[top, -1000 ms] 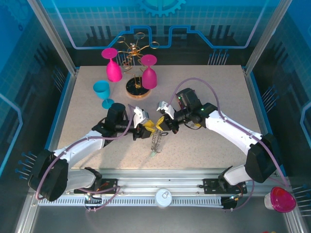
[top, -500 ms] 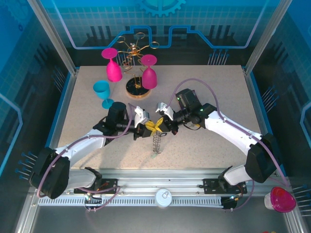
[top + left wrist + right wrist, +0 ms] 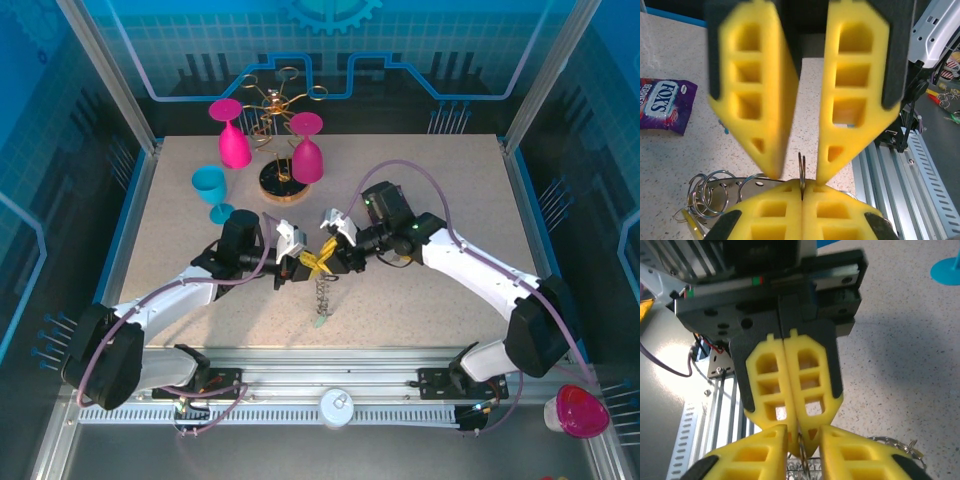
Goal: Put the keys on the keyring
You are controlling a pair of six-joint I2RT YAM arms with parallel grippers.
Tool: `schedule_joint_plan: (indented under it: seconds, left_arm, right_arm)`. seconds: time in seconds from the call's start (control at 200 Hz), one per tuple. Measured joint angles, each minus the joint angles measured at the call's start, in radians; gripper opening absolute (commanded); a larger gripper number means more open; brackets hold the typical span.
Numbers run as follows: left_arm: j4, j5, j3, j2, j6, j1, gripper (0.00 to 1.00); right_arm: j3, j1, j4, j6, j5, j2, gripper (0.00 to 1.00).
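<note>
1. Loads of bare table (image 3: 440, 190) on the right half and the far right corner. Also a clear strip along the near edge, just ahead of the metal rail (image 3: 340, 362).
2. Way tighter on the far left. Blue goblet (image 3: 211, 190) just beyond the left arm's wrist, taller pink goblet (image 3: 233, 143) behind it. Gold wire rack (image 3: 275, 105) at the back edge, with a second pink goblet (image 3: 306, 150) right beside its round base.
3. Both arms reaching in to mid-table, grippers nose to nose, so basically no room between the yellow tips.
4. Left gripper (image 3: 306, 266): squeezed right shut, pinching a thin wire loop of the keyring (image 3: 322, 290). In the left wrist view, loop standing edge-on between the pads (image 3: 780, 210).
5. Right gripper (image 3: 328, 256): jaws parted roughly a quarter, one finger either side of that same loop, gripping nothing. Can't tell if either pad grazes the wire.
6. Keyring dangling from the pinch toward the near edge, pale green key tag (image 3: 319, 322) at its low end. Can't tell whether that end touches the table.
7. Purple Fox's candy packet (image 3: 665, 102) flat on the table in the left wrist view, well apart from the ring.
8. Pink cup (image 3: 580, 410) off past the near right corner, outside the table.
</note>
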Motion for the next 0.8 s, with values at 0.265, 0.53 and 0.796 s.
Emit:
schedule_joint_plan:
  seconds: [0.265,0.53,0.796]
  left_arm:
    - [0.168,-0.004,-0.085,-0.014,-0.039,0.000,0.00]
    - [0.356,0.000,-0.129,-0.014,-0.117,0.000,0.00]
    - [0.429,0.010,-0.143,-0.014,-0.156,0.000,0.00]
  right_arm:
    - [-0.331,-0.096,0.401,0.161,0.002,-0.276,0.36]
    - [-0.545,-0.050,0.731,0.237,0.020,-0.262,0.31]
    - [-0.545,-0.024,0.864,0.244,0.012,-0.214,0.26]
